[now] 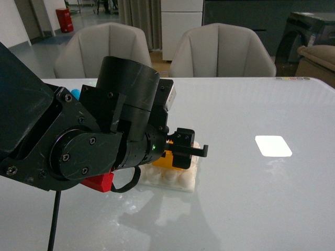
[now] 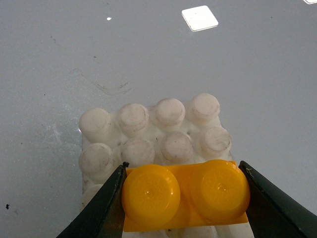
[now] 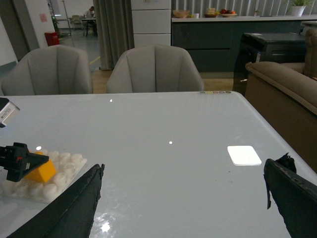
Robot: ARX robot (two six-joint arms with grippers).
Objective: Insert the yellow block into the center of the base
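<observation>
I am watching my left gripper (image 2: 183, 196) clenching its jaws on the one orange-yellow plastic brick (image 2: 184, 191) with two round studs, over one white studded square base plate (image 2: 148, 134), towards its edge, on the glossy surface (image 2: 247, 74). My right gripper (image 3: 183, 198) is hanging with jaws released.

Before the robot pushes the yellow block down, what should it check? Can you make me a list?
1. Grip: the left fingers press both ends of the yellow block. Ok.
2. Block above the bumpy white plate: ok.
3. Block at the plate's middle: cannot tell; the block hides the nearer bumps.
4. Block level with the bumps: cannot tell.
5. Bumps that show are free of other things: ok.
6. Right fingers open, empty and apart from the plate: ok.
</observation>
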